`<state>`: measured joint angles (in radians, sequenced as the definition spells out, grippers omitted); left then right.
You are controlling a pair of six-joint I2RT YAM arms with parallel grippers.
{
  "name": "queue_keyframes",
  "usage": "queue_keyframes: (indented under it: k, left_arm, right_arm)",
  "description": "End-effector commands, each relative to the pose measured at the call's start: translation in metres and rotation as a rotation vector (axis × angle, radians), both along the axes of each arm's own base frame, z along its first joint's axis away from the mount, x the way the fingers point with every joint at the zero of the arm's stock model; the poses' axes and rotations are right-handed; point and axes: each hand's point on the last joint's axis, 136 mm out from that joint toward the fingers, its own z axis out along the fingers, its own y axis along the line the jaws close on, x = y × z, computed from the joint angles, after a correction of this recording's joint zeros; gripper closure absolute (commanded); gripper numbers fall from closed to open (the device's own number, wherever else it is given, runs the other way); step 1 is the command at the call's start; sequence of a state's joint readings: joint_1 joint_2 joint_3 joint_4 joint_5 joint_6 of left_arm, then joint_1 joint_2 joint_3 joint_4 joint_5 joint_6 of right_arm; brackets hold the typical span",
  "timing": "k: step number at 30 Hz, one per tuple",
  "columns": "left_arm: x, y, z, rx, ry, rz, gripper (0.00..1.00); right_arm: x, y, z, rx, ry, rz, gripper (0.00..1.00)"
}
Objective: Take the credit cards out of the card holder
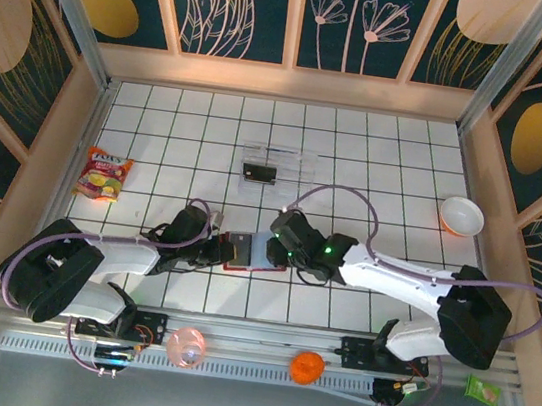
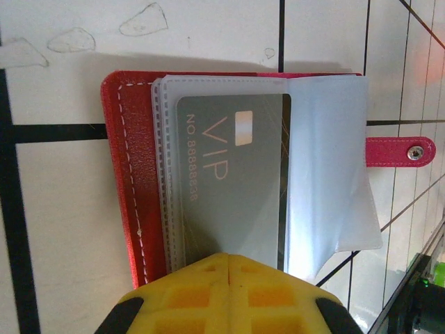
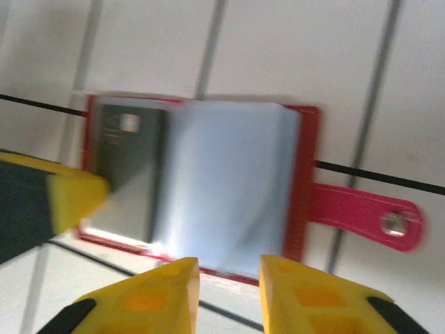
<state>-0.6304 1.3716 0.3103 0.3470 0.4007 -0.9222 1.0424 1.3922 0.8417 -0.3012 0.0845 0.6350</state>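
You're working on the card holder (image 1: 249, 253), which is lying open on the tiled table (image 1: 160, 127) between both arms. Your left gripper (image 2: 226, 296) is showing fingers pressed together with nothing between them. Its tips are sitting on the holder's edge, right over the end of the VIP card (image 2: 229, 202), so I'm reading it as a pin, not a grasp. Your right gripper (image 3: 229, 289) is hanging just beside the holder's long edge, fingers slightly spread and empty; that view is blurred. The VIP card is sitting in a clear sleeve on the half away from the snap tab (image 2: 400, 151). A loose sleeve page (image 2: 327, 167) is lying next to it. One dark card (image 1: 258, 172) is lying in the clear tray (image 1: 297, 158), well apart.

Risks, as I'm judging them:
- The left tips may be pressing on the card itself, so it may be jamming in the pocket when you're pulling.
- The right fingers are barely parted, so they could miss the thin edge or pinch sleeve plus card and lift the whole holder.
- The floppy page could fall over the card.
- If the pin slips, the holder could slide on the smooth tiles.
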Motion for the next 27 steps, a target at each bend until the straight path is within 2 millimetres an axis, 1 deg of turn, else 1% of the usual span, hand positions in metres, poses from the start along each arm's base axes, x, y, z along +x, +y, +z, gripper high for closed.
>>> queue_keyframes:
  k: [1, 2, 3, 4, 6, 9, 12, 13, 14, 15, 17, 19, 21, 23, 27]
  left_arm:
    - [-0.004, 0.002, -0.006, 0.009, 0.020, -0.003, 1.00]
    - [-0.004, 0.002, -0.006, 0.011, 0.019, -0.002, 1.00]
    - [-0.003, 0.002, -0.005, 0.013, 0.015, -0.001, 1.00]
    - [-0.003, 0.002, -0.004, 0.014, 0.010, -0.001, 1.00]
    - [-0.001, 0.002, -0.002, 0.017, 0.002, 0.002, 1.00]
    - [0.001, 0.002, -0.002, 0.022, -0.003, 0.002, 1.00]
    - [0.003, 0.001, -0.002, 0.025, -0.005, -0.002, 1.00]
    - [0.003, 0.000, -0.001, 0.024, -0.010, -0.005, 1.00]
    - [0.004, 0.000, 0.000, 0.025, -0.015, -0.008, 1.00]
    - [0.005, -0.001, 0.002, 0.024, -0.026, -0.012, 1.00]
    - [0.010, -0.005, 0.014, 0.003, -0.063, -0.020, 1.00]
    - [0.014, -0.007, 0.028, -0.010, -0.102, -0.022, 1.00]
    - [0.017, -0.007, 0.034, 0.007, -0.119, -0.029, 1.00]
    - [0.019, -0.003, 0.032, 0.050, -0.124, -0.031, 1.00]
    - [0.021, 0.003, 0.026, 0.081, -0.123, -0.011, 1.00]
  right_arm:
    - [-0.003, 0.044, 0.013, 0.121, 0.043, 0.181, 0.80]
    - [-0.003, 0.048, 0.006, 0.123, 0.074, 0.192, 0.83]
    - [-0.003, 0.048, -0.006, 0.112, 0.105, 0.189, 0.87]
    - [-0.003, 0.046, -0.016, 0.095, 0.123, 0.180, 0.89]
    - [-0.004, 0.034, -0.037, 0.049, 0.158, 0.140, 0.91]
    - [-0.008, 0.014, -0.060, 0.010, 0.198, 0.078, 0.92]
    - [-0.013, -0.004, -0.076, -0.036, 0.224, 0.023, 0.92]
    - [-0.014, -0.006, -0.078, -0.046, 0.225, 0.018, 0.92]
    - [-0.013, -0.007, -0.076, -0.047, 0.220, 0.021, 0.92]
    - [-0.012, -0.004, -0.070, -0.037, 0.205, 0.029, 0.91]
    - [-0.007, 0.008, -0.049, 0.013, 0.152, 0.070, 0.86]
    - [-0.005, 0.023, -0.027, 0.079, 0.114, 0.124, 0.79]
    - [-0.006, 0.037, -0.016, 0.128, 0.113, 0.170, 0.76]
    - [-0.006, 0.049, -0.014, 0.169, 0.142, 0.201, 0.71]
    - [-0.006, 0.069, -0.020, 0.222, 0.205, 0.241, 0.67]
